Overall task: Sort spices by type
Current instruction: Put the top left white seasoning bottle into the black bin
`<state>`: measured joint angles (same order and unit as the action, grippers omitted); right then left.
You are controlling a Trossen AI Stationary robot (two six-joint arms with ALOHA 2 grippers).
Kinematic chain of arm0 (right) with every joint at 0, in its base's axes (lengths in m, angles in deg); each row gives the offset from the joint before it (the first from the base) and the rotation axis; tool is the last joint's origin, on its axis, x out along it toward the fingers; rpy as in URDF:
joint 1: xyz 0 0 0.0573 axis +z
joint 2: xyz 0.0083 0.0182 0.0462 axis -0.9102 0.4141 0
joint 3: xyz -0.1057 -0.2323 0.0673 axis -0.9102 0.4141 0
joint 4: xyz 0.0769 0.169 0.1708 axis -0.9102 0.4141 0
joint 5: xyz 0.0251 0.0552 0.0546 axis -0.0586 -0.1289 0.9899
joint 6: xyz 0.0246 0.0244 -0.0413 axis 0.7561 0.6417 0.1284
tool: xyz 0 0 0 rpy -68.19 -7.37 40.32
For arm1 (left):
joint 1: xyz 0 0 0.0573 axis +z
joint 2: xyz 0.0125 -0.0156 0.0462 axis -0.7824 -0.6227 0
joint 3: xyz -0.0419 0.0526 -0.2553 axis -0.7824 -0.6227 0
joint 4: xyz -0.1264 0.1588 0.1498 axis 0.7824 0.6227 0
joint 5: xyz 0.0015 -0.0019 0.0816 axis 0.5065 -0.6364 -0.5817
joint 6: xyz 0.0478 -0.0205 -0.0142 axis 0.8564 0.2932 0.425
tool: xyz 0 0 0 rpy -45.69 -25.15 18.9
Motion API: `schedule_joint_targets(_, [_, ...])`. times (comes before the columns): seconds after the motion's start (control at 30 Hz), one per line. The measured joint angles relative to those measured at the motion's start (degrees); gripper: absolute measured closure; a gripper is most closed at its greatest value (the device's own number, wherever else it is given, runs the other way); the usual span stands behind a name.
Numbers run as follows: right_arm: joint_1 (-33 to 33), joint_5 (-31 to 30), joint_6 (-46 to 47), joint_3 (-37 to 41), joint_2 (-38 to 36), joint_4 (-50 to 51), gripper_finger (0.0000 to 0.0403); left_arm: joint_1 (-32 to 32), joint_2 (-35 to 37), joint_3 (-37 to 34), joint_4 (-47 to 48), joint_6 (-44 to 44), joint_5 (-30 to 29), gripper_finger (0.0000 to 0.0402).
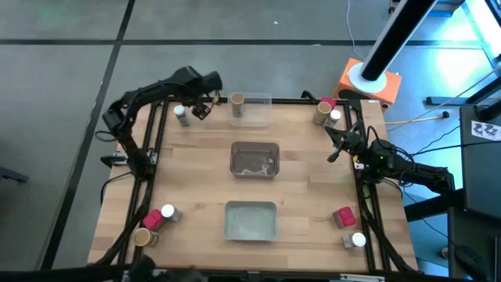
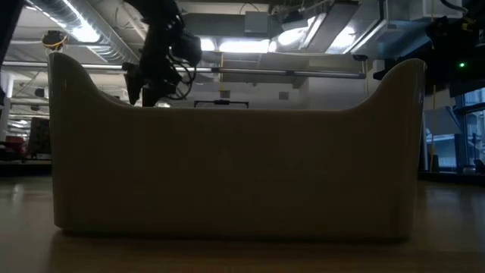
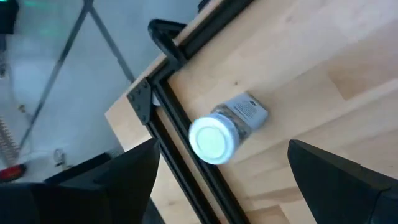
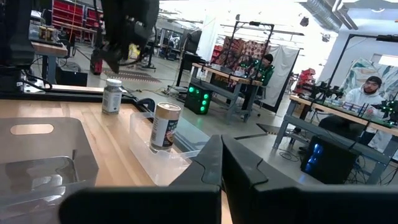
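My left gripper [image 1: 200, 106] hangs open over the table's far left corner, its fingers above and just to the right of a dark jar with a white lid [image 3: 214, 140] without touching it. That jar [image 1: 181, 114] stands upright on its base by the table frame. A tan-topped brown cylinder [image 1: 237, 103] stands in the clear far tray [image 1: 262, 116]; the right wrist view shows the cylinder [image 4: 165, 126] too. My right gripper [image 1: 337, 149] is shut and holds nothing, near the right edge. Other spices stand in groups at the far right [image 1: 327, 111], near left [image 1: 154, 222] and near right [image 1: 348, 227] corners.
A grey tray [image 1: 254, 160] sits mid-table and another tray [image 1: 250, 220] near the front edge; in the low view that tray's wall [image 2: 235, 174] blocks most of the table. Black frame rails [image 1: 153, 141] run along both sides. People sit at benches [image 4: 367, 93] beyond the table.
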<state>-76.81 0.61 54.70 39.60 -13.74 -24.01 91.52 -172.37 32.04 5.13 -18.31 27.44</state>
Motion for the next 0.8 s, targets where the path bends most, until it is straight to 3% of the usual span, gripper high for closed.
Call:
schedule_joint_targets(0.3, [0.00,0.00,-0.02,0.00,0.00,0.05,0.0396,8.08,3.44,-6.24,-10.85,12.25,13.35,0.0066])
schedule_joint_targets(0.4, [0.00,0.00,-0.02,0.00,0.00,0.05,0.0396,9.80,3.48,-7.69,-10.05,15.61,14.02,0.0066])
schedule_joint_targets(0.67, [-0.01,0.00,-0.07,0.00,0.01,-0.02,0.0396,10.93,3.47,-10.05,-12.84,11.46,14.01,0.0066])
schedule_joint_targets(0.8, [-0.02,0.00,-0.24,0.00,0.01,-0.06,0.0396,10.93,3.48,-11.55,-9.81,12.97,14.02,0.0066])
